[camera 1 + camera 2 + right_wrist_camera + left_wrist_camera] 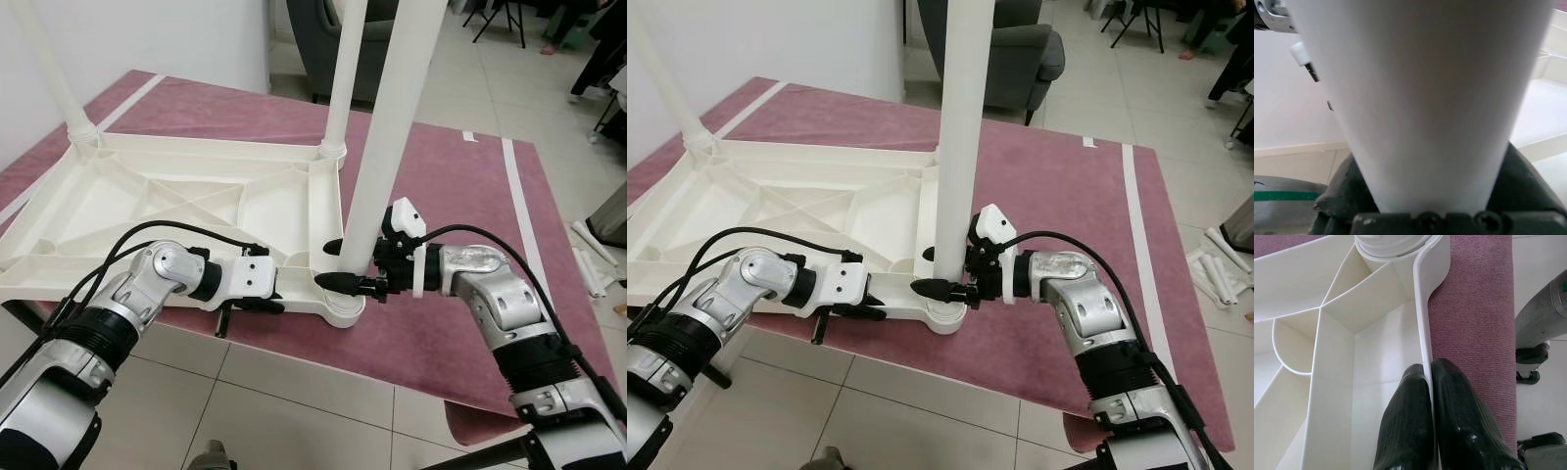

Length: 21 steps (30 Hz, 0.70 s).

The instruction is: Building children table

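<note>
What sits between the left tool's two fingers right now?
The left wrist view shows the thin white side rim of the upturned tabletop pinched between the left tool's fingers, beside the purple rug.

Head eyes look down, sharing tabletop (176,196); wrist views close along fingers (1405,426).

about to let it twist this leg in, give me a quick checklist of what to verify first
1. Right claw shut around the near table leg: ok.
2. Left claw pinching the tabletop's near rim to steady it: ok.
3. Leg foot sitting in the corner socket: ok; how far it is threaded, cannot tell.
4. Leg upright: cannot tell, it looks slightly tilted.
5. Upturned tabletop flat on the pink rug: ok.
</note>
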Tool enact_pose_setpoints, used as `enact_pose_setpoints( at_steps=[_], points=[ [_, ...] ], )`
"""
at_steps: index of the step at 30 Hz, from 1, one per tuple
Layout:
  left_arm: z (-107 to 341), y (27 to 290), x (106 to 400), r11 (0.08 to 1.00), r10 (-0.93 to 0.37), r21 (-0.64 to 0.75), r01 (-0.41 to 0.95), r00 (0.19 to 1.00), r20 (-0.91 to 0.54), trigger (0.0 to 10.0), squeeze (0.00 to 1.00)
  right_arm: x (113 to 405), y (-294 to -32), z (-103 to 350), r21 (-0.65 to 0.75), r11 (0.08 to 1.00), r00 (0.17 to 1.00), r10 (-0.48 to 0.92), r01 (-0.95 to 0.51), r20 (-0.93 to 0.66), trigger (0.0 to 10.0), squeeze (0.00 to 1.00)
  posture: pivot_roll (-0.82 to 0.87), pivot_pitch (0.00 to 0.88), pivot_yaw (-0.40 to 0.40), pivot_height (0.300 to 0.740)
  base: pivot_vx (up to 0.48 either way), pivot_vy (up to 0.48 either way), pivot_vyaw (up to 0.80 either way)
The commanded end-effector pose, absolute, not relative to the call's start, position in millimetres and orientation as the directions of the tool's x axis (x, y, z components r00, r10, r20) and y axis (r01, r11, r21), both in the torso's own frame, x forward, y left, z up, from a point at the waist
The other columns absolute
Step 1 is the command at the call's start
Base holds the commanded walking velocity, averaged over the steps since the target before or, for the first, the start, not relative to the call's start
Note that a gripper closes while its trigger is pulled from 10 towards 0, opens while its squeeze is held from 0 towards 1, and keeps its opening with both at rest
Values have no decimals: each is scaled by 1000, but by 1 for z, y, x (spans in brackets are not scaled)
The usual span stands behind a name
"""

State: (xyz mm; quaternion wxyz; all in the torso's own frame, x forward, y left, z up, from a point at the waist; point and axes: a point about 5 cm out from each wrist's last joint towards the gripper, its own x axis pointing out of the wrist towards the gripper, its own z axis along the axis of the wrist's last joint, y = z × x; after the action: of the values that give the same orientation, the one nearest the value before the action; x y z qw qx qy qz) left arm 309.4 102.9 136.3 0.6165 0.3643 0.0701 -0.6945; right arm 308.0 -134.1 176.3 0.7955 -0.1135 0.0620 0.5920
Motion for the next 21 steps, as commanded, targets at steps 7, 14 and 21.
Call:
enact_pose_setpoints(
  at_steps=[7,14,21],
  points=[
    [156,77,307,-289,-856,388,875,-55,-514,0,0,329,-136,163,-158,596,616,754,-787,-226,0,0,137,0,-28,740,0,0,0],
    [172,48,320,-211,-910,434,876,-14,-414,0,0,342,-149,145,-124,984,976,100,-126,-195,0,0,119,0,-21,740,0,0,0],
    [172,34,317,-238,-914,430,871,-51,-402,0,0,325,-139,139,-46,976,963,-219,214,-160,0,0,103,0,-13,740,0,0,0]
  ],
)
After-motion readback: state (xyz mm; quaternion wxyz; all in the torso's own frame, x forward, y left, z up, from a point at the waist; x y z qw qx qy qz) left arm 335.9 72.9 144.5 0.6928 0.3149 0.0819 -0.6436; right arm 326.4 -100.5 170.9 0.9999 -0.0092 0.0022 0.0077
